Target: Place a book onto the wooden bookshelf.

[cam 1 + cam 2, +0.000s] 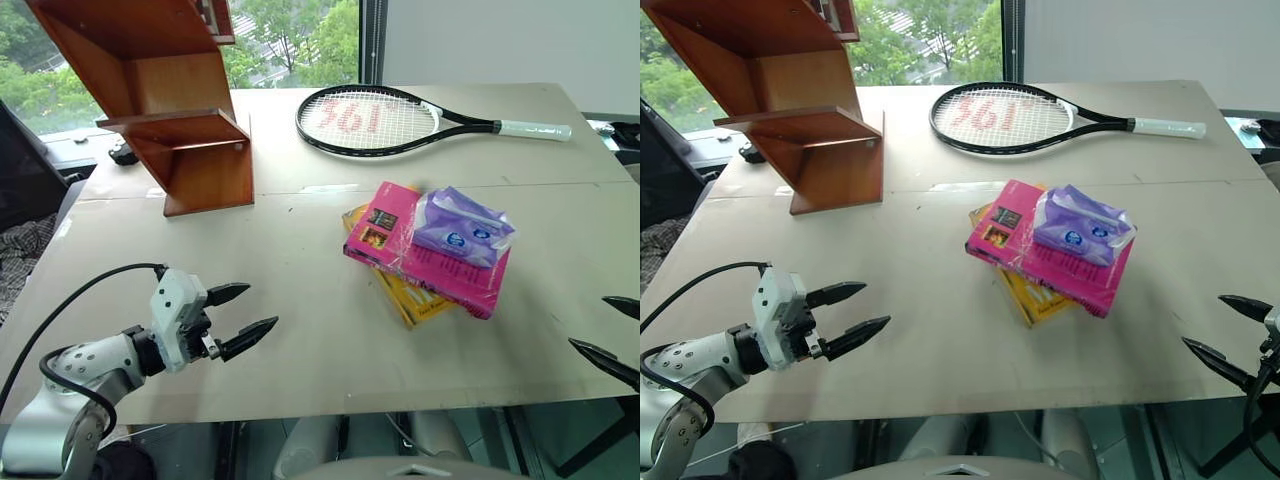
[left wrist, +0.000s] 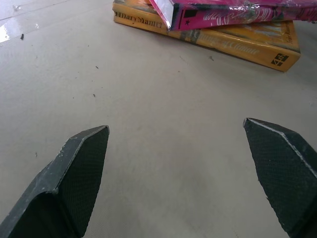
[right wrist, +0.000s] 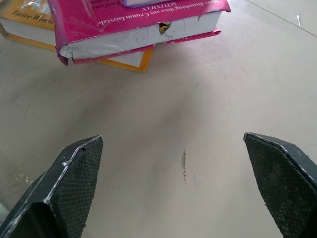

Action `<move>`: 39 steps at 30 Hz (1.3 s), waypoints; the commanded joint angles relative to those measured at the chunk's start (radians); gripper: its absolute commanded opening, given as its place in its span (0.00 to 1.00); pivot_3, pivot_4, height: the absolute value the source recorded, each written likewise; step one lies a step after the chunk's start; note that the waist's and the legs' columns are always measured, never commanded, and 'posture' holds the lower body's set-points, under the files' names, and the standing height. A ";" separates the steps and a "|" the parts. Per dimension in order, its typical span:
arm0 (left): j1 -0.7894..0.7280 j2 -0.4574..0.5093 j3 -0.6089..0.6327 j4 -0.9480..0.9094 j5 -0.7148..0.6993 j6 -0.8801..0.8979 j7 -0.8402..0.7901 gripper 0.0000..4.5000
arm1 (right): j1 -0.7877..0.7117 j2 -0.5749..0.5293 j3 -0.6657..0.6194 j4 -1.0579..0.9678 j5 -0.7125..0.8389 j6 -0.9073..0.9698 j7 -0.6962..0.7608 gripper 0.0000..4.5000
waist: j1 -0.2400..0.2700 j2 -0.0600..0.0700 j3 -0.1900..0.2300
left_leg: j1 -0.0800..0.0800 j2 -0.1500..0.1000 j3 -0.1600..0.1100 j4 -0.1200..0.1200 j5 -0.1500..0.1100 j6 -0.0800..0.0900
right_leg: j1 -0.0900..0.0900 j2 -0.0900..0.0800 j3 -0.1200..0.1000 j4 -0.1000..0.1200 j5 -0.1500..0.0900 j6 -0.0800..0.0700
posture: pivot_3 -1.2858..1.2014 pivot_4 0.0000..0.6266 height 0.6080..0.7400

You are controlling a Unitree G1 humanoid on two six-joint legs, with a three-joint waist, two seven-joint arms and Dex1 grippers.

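The pink book (image 1: pixel 440 262) lies in the middle of the table on top of a yellow book (image 1: pixel 405 295), with a purple tissue pack (image 1: pixel 462 228) resting on its cover. The wooden bookshelf (image 1: pixel 165 100) stands at the table's far left corner. My left gripper (image 1: pixel 245 315) hovers open over the near left of the table, well short of the books. At the near right edge my right gripper (image 1: pixel 610 335) is open too, its black fingertips pointing toward the stack. Both wrist views show the pink book (image 3: pixel 133 25) lying beyond empty, wide-spread fingers.
A black tennis racket (image 1: pixel 400 120) with a white grip lies across the far side of the beige table (image 1: pixel 300 250). A small dark object (image 1: pixel 122 152) sits behind the shelf's base. Bare tabletop stretches between the stack and the shelf.
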 commanded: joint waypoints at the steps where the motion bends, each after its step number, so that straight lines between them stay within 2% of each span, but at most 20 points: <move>1: -0.028 0.003 0.012 -0.014 -0.030 -0.002 -0.001 1.00 | -0.047 -0.009 -0.016 -0.053 0.034 0.020 -0.043 1.00 | 0.000 0.000 0.000 | 0.000 0.000 0.000 0.000 0.000 0.000 | 0.000 0.000 0.000 0.000 0.000 0.000 | 0.52 0.24 1.00; 4: -0.084 -0.002 -0.001 -0.038 -0.052 0.005 0.007 1.00 | -0.161 0.009 0.032 -0.180 0.084 0.114 -0.185 1.00 | -0.003 0.001 0.001 | 0.000 0.000 0.001 0.000 0.000 0.000 | 0.000 0.000 0.001 0.000 0.000 0.000 | 0.52 0.24 1.00; 7: -0.144 -0.002 -0.008 -0.047 -0.079 0.023 0.018 1.00 | -0.234 -0.014 0.073 -0.242 0.120 0.197 -0.236 1.00 | -0.001 0.001 0.000 | 0.000 0.001 0.001 0.000 0.000 -0.001 | 0.000 0.000 -0.001 0.000 0.000 0.000 | 0.52 0.24 1.00; 10: -0.197 -0.035 -0.039 -0.082 -0.085 -0.018 0.022 1.00 | -0.346 -0.128 0.143 -0.311 0.123 0.349 -0.305 1.00 | 0.001 0.002 0.001 | 0.000 0.000 0.000 0.001 0.000 0.000 | 0.000 0.000 -0.002 0.000 0.000 0.000 | 0.52 0.24 1.00; 12: -0.202 -0.011 -0.052 -0.108 -0.120 0.002 -0.026 1.00 | -0.446 -0.187 0.202 -0.293 0.224 0.439 -0.270 1.00 | -0.002 0.001 0.001 | -0.001 0.000 0.001 0.001 0.000 0.000 | -0.001 -0.001 -0.003 0.000 0.000 0.000 | 0.52 0.24 1.00; 14: -0.198 0.012 -0.046 -0.133 -0.195 0.036 -0.075 1.00 | -0.601 -0.209 0.318 -0.264 0.233 0.486 -0.293 1.00 | -0.007 -0.001 0.002 | -0.001 0.001 0.002 0.001 0.000 0.000 | -0.002 0.000 -0.002 0.000 0.000 0.000 | 0.52 0.24 1.00; 17: -0.183 0.024 -0.050 -0.145 -0.203 0.010 -0.126 1.00 | -0.790 -0.206 0.502 -0.197 0.173 0.529 -0.310 1.00 | -0.010 0.001 0.003 | -0.001 0.001 0.002 -0.001 0.000 0.000 | -0.004 0.000 -0.002 -0.001 0.000 0.000 | 0.52 0.24 1.00; 21: -0.178 0.028 -0.056 -0.152 -0.204 0.007 -0.135 1.00 | -0.945 -0.177 0.700 -0.095 0.088 0.549 -0.281 1.00 | 0.000 0.000 0.003 | -0.004 0.001 0.001 -0.001 0.000 0.000 | -0.005 -0.001 -0.003 -0.002 0.000 -0.001 | 0.52 0.24 1.00; 24: -0.169 0.034 -0.049 -0.169 -0.218 0.020 -0.131 1.00 | -1.061 -0.139 0.880 0.066 -0.062 0.514 -0.262 1.00 | -0.003 0.000 0.003 | -0.004 0.001 0.001 -0.001 0.000 0.000 | -0.005 -0.001 -0.004 -0.002 0.000 -0.001 | 0.52 0.24 1.00; 27: -0.145 0.036 -0.035 -0.191 -0.228 0.027 -0.120 1.00 | -1.086 -0.133 0.916 0.141 -0.112 0.500 -0.240 0.83 | 0.000 0.000 0.003 | -0.004 0.000 0.001 -0.001 0.000 0.001 | -0.005 -0.001 -0.004 -0.002 0.000 -0.001 | 0.52 0.24 1.00; 32: -0.124 0.033 -0.028 -0.212 -0.235 0.029 -0.099 1.00 | -1.071 -0.126 0.877 0.124 -0.099 0.516 -0.206 0.34 | -0.002 -0.001 0.003 | -0.004 0.000 0.001 -0.001 0.000 0.001 | -0.005 -0.001 -0.003 -0.002 0.000 -0.001 | 0.52 0.24 1.00; 35: -0.135 0.029 -0.043 -0.221 -0.241 0.027 -0.081 1.00 | -1.062 -0.119 0.784 0.106 -0.058 0.554 -0.233 0.06 | 0.000 -0.001 0.003 | -0.004 0.000 0.001 -0.001 0.000 0.001 | -0.005 -0.001 -0.003 -0.002 0.000 -0.001 | 0.52 0.24 1.00; 36: -0.147 0.028 -0.048 -0.223 -0.247 0.029 -0.074 1.00 | -1.062 -0.115 0.728 0.109 -0.041 0.578 -0.258 0.00 | 0.001 -0.001 0.003 | -0.004 0.000 0.000 -0.001 0.000 0.001 | -0.005 -0.001 -0.003 -0.002 0.000 -0.001 | 0.52 0.24 1.00; 39: -0.185 0.023 -0.061 -0.231 -0.277 0.047 -0.042 1.00 | -1.048 -0.126 0.592 0.133 -0.047 0.628 -0.350 0.00 | 0.002 0.000 0.003 | -0.005 0.000 0.000 0.000 0.000 0.001 | -0.005 -0.001 -0.003 -0.001 0.001 -0.001 | 0.52 0.24 1.00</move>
